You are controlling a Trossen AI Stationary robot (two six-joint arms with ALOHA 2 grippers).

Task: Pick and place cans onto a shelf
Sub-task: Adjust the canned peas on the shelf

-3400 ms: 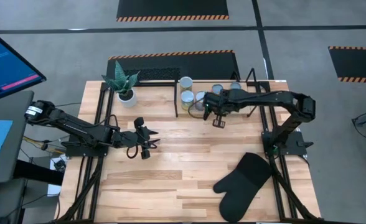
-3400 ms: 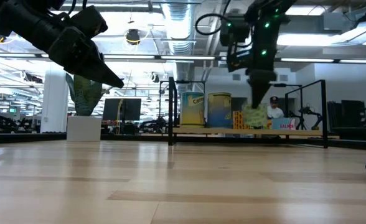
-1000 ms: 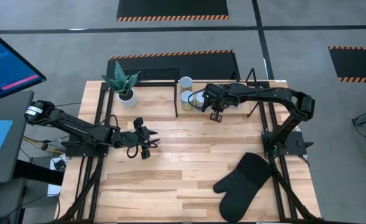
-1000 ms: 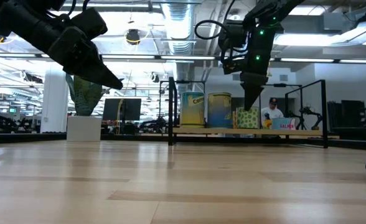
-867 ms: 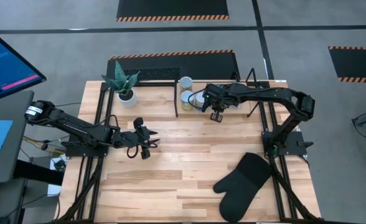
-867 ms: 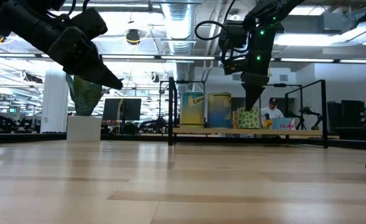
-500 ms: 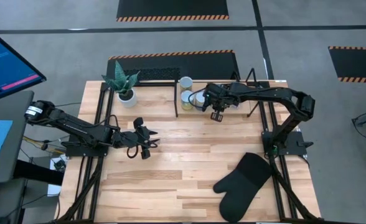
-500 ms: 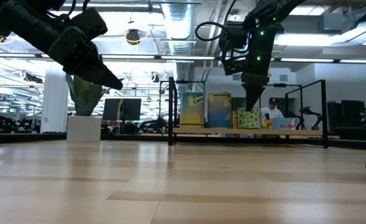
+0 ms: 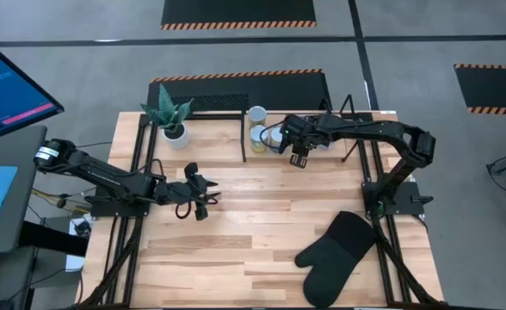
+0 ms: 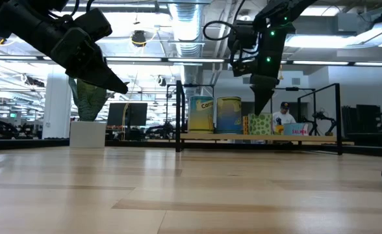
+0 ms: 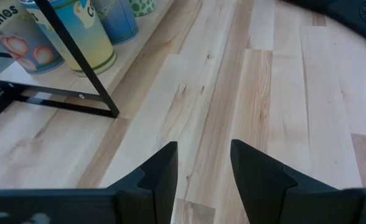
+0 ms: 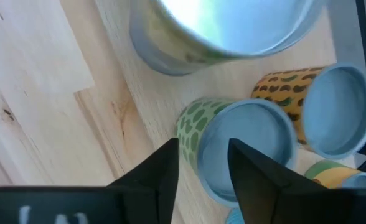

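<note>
Several cans stand upright in a row on the wood base of the black-bar shelf at the table's far edge. They include two yellow-and-blue cans and a green-dotted can with a pale blue top. My right gripper is open and points down just above the green-dotted can, with nothing between its fingers. My left gripper hangs open and empty over the table's left part, well in front of the shelf.
A white plant pot stands at the shelf's left end. A black oven mitt lies near the right front corner. The shelf's black bars stand at its left and right ends. Bare wood lies between the arms. A person shows in the room behind.
</note>
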